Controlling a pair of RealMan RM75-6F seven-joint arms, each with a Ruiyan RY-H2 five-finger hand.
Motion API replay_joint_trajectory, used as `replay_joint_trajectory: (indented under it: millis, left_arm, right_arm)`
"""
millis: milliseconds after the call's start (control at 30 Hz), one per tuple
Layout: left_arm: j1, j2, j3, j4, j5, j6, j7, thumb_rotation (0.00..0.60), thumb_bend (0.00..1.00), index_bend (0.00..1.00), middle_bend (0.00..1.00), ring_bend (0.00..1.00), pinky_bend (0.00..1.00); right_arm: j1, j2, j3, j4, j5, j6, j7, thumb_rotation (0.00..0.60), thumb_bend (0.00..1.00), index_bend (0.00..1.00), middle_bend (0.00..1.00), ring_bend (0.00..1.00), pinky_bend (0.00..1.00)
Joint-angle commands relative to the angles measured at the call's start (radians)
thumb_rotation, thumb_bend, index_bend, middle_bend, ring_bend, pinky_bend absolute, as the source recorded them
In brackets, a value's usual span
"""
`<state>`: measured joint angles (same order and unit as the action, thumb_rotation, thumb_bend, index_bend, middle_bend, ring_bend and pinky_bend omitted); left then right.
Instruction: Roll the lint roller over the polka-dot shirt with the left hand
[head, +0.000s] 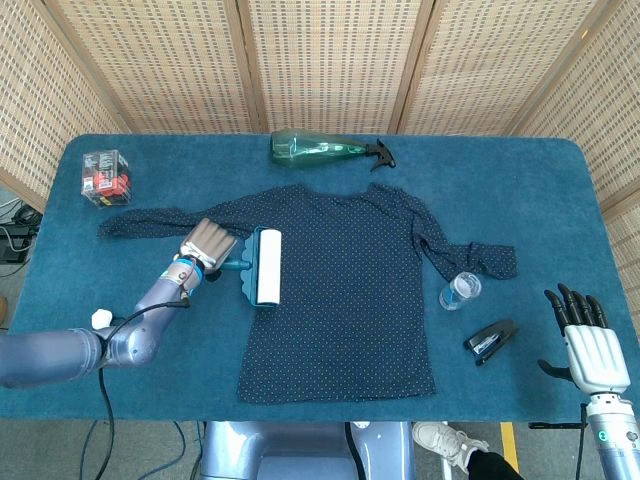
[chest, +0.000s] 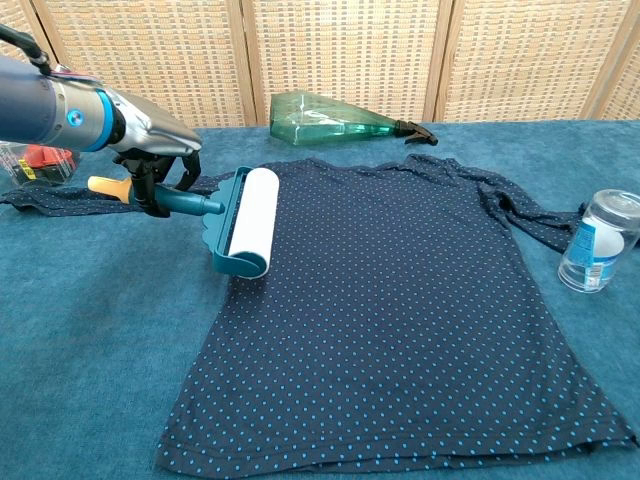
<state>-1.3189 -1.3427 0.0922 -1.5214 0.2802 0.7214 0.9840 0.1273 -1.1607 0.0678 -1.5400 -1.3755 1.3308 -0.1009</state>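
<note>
Left hand (chest: 150, 150) grips the lint roller (chest: 244, 220) by its handle; the drum lies on the polka-dot shirt (chest: 400, 310) at its left edge. Recommend even downward pressure and straight strokes across the fabric. Right hand (head: 590, 345) hangs released over the desk.

Your left arm comes in from the lower left, silver-grey with a blue ring at the wrist, and it reaches forward and to the right over the table. Your left hand (head: 205, 243) (chest: 155, 140) has a metal-coloured back that faces up. Its dark fingers (chest: 150, 190) are curled down and closed around the handle of the teal lint roller with the white roll (head: 264, 265) (chest: 245, 220).

Your right hand (head: 588, 340) is at the lower right, above the table corner. Its white back faces up, the black fingers (head: 572, 305) are straight and spread apart, and it holds nothing. The chest view does not show it.
</note>
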Motion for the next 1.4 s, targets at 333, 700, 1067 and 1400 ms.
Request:
replay_joint_trajectory:
  millis: [333,700,1067,1400]
  left_arm:
    - [-0.093,-0.084,0.046,0.054,-0.191,-0.011,0.052,0.600,0.39,0.87,0.92,0.80,0.67]
    - [-0.178,-0.166,0.076,0.124,-0.298,-0.008,0.113,0.600,0.40,0.87,0.92,0.80,0.67]
    - [-0.317,-0.291,0.020,0.192,-0.514,0.047,0.243,0.600,0.40,0.87,0.92,0.80,0.68]
    - [-0.383,-0.371,-0.056,0.263,-0.639,0.086,0.371,0.600,0.40,0.87,0.92,0.80,0.68]
  right_arm:
    - [0.007,-0.002,-0.006,0.007,0.005,-0.024,0.010,0.600,0.06,0.00,0.00,0.00,0.00]
    - [0.017,-0.010,-0.010,0.021,0.009,-0.049,0.021,0.600,0.06,0.00,0.00,0.00,0.00]
    - [0.027,-0.009,-0.012,0.029,0.008,-0.073,0.059,0.600,0.06,0.00,0.00,0.00,0.00]
    - [0.032,-0.014,-0.023,0.034,-0.005,-0.084,0.069,0.600,0.06,0.00,0.00,0.00,0.00]
